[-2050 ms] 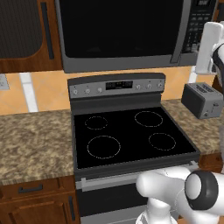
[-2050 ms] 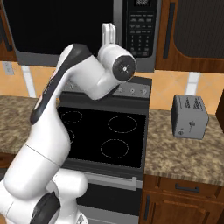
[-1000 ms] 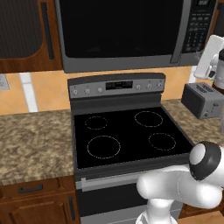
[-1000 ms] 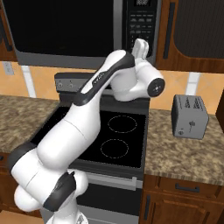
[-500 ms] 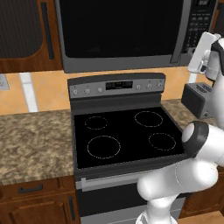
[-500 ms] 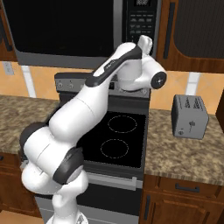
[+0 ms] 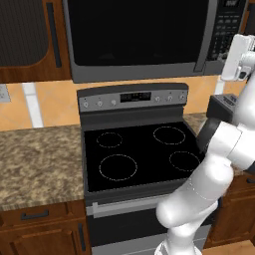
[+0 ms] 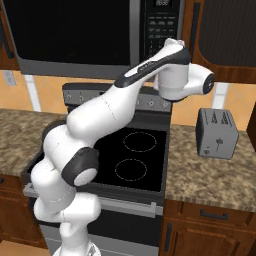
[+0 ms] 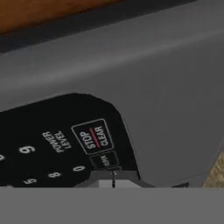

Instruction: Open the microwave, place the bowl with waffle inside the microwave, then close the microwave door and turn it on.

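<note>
Pincer at the keypad — door shut, last step in hand.

The microwave fills the top of both base views, its microwave door closed; the bowl and waffle are presumably inside, behind dark glass I can't see through. The pincer is closed tight on nothing, its tips pressed together at the bottom centre of the hand view, just under the keypad panel. To do it well, I'd steer clear of the STOP/CLEAR key — find start, then press squarely and briefly.
</note>
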{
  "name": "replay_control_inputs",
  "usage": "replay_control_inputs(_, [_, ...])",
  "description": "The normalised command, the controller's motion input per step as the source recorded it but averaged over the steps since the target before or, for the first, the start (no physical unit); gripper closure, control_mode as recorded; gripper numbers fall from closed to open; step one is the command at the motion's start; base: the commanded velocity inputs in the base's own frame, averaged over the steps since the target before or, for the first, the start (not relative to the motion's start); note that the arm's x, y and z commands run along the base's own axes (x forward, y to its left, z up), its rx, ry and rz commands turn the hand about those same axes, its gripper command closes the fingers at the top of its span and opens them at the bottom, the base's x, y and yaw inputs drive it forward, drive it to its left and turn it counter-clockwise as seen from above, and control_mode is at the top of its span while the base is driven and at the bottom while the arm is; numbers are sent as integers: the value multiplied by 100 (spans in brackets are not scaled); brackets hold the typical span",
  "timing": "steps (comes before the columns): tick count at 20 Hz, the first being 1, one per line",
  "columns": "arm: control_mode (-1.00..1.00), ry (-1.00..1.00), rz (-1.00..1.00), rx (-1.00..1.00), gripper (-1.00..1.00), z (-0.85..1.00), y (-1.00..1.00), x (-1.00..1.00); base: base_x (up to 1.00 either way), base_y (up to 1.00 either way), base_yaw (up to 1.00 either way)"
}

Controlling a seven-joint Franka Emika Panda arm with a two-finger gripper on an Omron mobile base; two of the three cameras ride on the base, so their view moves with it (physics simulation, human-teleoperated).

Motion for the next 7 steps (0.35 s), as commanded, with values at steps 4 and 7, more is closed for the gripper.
replay_control_inputs(4, [-100,-18,0,0,100,0,2,-85,0,0,0])
replay_control_inputs(7, [-100,-34,0,0,100,-14,24,-100,0,0,0])
